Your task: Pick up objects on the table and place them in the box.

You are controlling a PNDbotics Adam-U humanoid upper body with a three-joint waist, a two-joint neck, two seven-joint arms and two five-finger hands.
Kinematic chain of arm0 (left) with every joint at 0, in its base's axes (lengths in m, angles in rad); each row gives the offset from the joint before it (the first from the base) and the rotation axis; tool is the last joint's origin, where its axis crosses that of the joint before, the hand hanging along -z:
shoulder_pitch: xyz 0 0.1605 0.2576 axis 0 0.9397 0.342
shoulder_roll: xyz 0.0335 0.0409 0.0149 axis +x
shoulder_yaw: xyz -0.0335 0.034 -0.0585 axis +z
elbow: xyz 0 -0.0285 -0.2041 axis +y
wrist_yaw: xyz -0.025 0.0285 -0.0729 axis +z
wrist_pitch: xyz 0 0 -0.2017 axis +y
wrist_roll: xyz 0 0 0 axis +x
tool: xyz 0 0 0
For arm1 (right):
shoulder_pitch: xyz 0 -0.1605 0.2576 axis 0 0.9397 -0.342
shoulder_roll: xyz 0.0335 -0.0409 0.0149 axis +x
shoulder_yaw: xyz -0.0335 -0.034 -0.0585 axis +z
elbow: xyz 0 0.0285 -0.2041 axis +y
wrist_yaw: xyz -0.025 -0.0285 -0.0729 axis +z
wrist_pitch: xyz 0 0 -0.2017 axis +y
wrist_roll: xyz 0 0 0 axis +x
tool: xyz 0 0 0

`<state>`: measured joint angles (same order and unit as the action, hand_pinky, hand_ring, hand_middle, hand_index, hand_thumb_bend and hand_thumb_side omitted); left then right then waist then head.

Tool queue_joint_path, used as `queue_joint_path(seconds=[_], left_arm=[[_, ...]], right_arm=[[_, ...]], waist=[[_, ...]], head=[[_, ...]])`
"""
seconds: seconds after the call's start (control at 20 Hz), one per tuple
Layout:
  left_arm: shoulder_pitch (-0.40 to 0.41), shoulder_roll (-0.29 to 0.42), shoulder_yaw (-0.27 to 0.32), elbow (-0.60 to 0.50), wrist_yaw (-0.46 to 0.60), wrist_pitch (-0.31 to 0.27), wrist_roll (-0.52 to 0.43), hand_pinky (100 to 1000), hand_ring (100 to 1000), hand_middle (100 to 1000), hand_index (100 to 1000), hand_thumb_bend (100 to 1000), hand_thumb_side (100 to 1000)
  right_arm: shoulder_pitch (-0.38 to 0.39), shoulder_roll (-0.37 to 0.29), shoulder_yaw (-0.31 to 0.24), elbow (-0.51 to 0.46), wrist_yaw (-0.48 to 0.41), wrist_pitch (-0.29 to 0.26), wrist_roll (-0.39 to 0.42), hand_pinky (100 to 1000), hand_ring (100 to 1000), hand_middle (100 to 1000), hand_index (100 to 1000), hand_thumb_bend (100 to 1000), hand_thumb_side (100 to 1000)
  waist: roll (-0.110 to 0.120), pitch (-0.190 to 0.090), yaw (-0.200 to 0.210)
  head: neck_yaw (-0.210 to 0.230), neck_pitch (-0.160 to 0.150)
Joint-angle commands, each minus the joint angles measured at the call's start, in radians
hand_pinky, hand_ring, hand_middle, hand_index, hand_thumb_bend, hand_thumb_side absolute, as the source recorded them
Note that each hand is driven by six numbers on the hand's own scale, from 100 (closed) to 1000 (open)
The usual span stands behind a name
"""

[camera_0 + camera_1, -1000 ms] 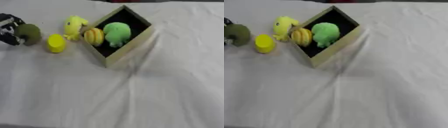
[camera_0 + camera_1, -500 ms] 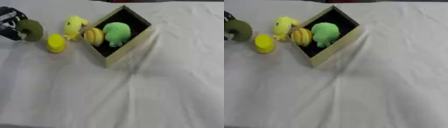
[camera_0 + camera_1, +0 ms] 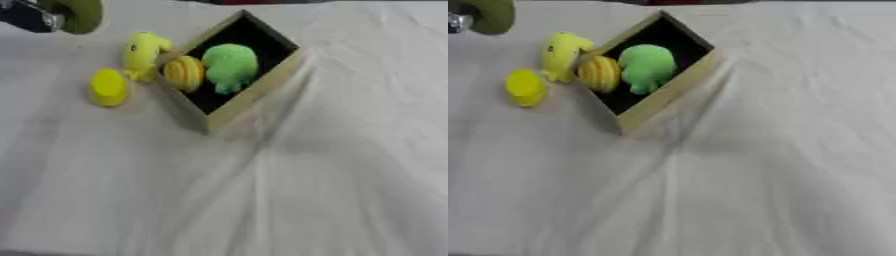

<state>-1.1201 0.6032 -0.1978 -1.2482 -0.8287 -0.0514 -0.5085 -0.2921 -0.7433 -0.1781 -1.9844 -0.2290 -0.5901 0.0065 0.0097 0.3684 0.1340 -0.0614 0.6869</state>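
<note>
In the upper left corner, the left hand (image 3: 31, 15) holds an olive-green round object (image 3: 80, 14), its fingers curled around it, above the white cloth-covered surface (image 3: 289, 190). Below and to the right of the hand stands a yellow duck toy (image 3: 142, 52), touching the left wall of the box (image 3: 249, 102). A small yellow round object (image 3: 108, 87) lies below the hand, just beside the duck. Further right of the hand, the open box contains a yellow striped ball-like toy (image 3: 185, 73) and a green plush toy (image 3: 229, 65), side by side. The right hand is not seen in either view.
</note>
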Motion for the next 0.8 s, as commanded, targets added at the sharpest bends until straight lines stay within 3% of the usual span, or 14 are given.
queue_joint_path(seconds=[0.05, 0.25, 0.55, 0.8], left_arm=[[-0.049, -0.023, -0.012, -0.055, -0.002, -0.008, -0.013, 745, 665, 655, 732, 100, 100], [-0.093, -0.099, -0.027, -0.048, -0.005, -0.008, -0.019, 738, 664, 661, 734, 100, 100], [-0.14, -0.222, -0.035, 0.046, -0.035, -0.004, 0.006, 728, 662, 661, 735, 100, 100], [-0.148, -0.298, -0.027, 0.134, -0.119, -0.003, 0.056, 734, 668, 664, 739, 100, 100]], right_arm=[[-0.015, -0.032, -0.005, -0.016, -0.009, -0.002, -0.001, 909, 914, 680, 785, 100, 480], [-0.028, -0.033, 0.0, -0.016, -0.02, -0.001, 0.003, 909, 914, 681, 785, 100, 477], [-0.046, -0.029, 0.007, -0.016, -0.038, 0.003, 0.016, 909, 914, 682, 785, 100, 476], [-0.058, -0.025, 0.01, -0.016, -0.05, 0.003, 0.025, 909, 913, 683, 785, 100, 473]], waist=[[0.002, -0.031, -0.004], [0.005, -0.032, -0.012], [0.009, -0.033, -0.027], [0.008, -0.029, -0.041]], head=[[-0.005, 0.005], [-0.004, 0.002], [0.006, -0.004], [0.014, -0.012]])
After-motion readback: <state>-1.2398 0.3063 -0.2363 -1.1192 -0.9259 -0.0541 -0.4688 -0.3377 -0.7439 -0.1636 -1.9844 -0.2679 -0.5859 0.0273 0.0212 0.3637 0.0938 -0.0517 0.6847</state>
